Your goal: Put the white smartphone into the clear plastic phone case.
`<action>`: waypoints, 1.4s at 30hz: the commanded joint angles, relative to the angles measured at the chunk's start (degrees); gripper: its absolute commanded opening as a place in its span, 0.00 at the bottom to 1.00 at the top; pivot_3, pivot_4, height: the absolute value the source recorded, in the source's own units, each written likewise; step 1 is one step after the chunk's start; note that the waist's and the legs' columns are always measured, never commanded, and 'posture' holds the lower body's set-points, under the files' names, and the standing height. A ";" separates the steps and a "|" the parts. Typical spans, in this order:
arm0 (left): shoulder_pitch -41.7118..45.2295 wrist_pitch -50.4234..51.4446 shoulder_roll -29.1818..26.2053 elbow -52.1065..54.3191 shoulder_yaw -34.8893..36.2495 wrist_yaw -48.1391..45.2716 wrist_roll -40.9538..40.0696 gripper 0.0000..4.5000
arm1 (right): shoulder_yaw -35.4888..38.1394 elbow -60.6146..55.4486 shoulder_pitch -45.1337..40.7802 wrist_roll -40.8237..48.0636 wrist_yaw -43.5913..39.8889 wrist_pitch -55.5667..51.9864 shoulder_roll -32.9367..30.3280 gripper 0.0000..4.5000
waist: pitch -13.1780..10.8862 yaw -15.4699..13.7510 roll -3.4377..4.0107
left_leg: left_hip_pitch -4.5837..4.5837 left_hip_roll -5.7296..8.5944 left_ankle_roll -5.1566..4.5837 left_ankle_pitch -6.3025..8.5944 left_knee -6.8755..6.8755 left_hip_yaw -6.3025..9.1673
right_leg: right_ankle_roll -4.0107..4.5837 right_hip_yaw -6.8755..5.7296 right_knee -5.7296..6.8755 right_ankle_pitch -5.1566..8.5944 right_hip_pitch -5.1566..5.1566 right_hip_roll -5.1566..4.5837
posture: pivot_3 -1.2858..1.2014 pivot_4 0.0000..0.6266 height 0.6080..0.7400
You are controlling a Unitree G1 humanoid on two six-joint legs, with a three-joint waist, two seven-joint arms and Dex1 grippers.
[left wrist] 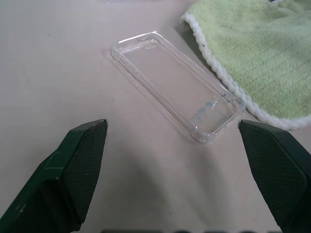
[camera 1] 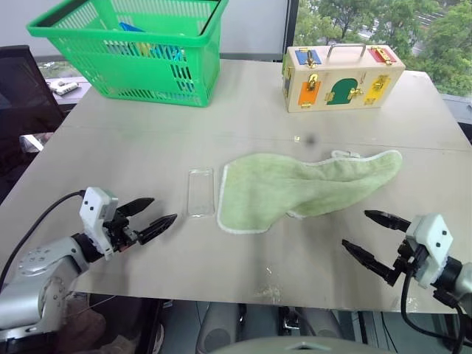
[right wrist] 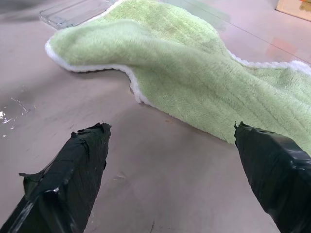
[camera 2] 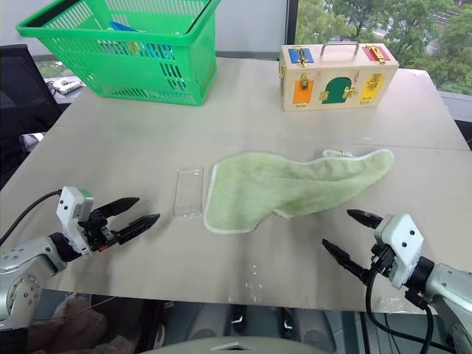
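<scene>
The clear plastic phone case (camera 1: 200, 192) lies flat and empty on the grey table, just left of a green towel (camera 1: 310, 184). In the left wrist view the case (left wrist: 177, 87) sits a short way ahead of my left gripper's fingers. My left gripper (camera 1: 151, 214) is open near the table's front left, pointing toward the case and apart from it. Over the front right edge my right gripper (camera 1: 376, 234) is open, pointing at the towel (right wrist: 194, 73). The white smartphone is hidden from view.
A green plastic basket (camera 1: 133, 48) stands at the back left. A wooden latch box (camera 1: 341, 77) stands at the back right. The towel bulges in its middle. The table's front edge (camera 1: 243, 299) runs close under both grippers.
</scene>
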State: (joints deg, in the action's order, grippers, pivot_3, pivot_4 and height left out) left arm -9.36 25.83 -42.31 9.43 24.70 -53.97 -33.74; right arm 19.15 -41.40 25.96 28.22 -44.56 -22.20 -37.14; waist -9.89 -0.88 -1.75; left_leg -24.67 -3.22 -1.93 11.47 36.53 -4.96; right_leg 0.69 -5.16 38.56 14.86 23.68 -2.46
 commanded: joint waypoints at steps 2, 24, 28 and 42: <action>0.87 -0.76 -0.14 1.51 1.22 -0.74 -1.51 1.00 | 0.98 -1.61 -2.54 1.38 1.22 -0.67 -0.75 0.99 | 0.00 0.00 0.00 | 0.00 0.00 0.00 0.00 0.00 0.00 | -0.01 0.00 0.00 -0.01 0.00 0.00 | 0.52 0.24 1.00; 7.49 -2.00 -0.69 12.53 -4.58 -9.07 -8.59 1.00 | -36.74 21.88 -45.89 -19.54 5.16 -10.44 -5.25 0.99 | 0.02 -0.08 0.01 | -0.04 0.00 -0.03 -0.02 0.32 -0.02 | -0.01 0.06 0.28 -0.02 0.01 0.18 | 0.52 0.24 1.00; 5.63 -2.49 -0.39 13.34 -3.17 -8.26 -8.50 1.00 | -35.20 25.97 -48.49 -20.42 4.69 -8.77 -4.12 0.81 | 0.03 0.12 0.01 | -0.06 0.01 -0.03 -0.02 0.37 -0.08 | -0.03 0.12 0.27 -0.03 0.00 0.16 | 0.52 0.24 1.00; 3.14 -6.55 2.71 12.18 -4.95 -5.62 -6.25 1.00 | 2.77 18.32 -44.85 1.05 15.15 -30.87 0.93 0.01 | 0.02 -0.23 0.03 | -0.05 -0.02 -0.02 -0.01 0.40 -0.03 | 0.00 0.07 0.32 -0.05 -0.02 0.11 | 0.52 0.24 1.00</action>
State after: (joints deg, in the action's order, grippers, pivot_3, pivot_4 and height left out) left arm -6.90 20.68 -39.78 21.47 19.94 -59.71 -40.46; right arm 15.50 -21.96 -18.43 28.43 -33.15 -51.39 -35.72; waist -9.87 -1.11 -1.72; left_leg -24.72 -3.23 -1.95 11.46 36.93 -4.99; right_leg 0.69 -5.10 38.87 14.81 23.66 -2.35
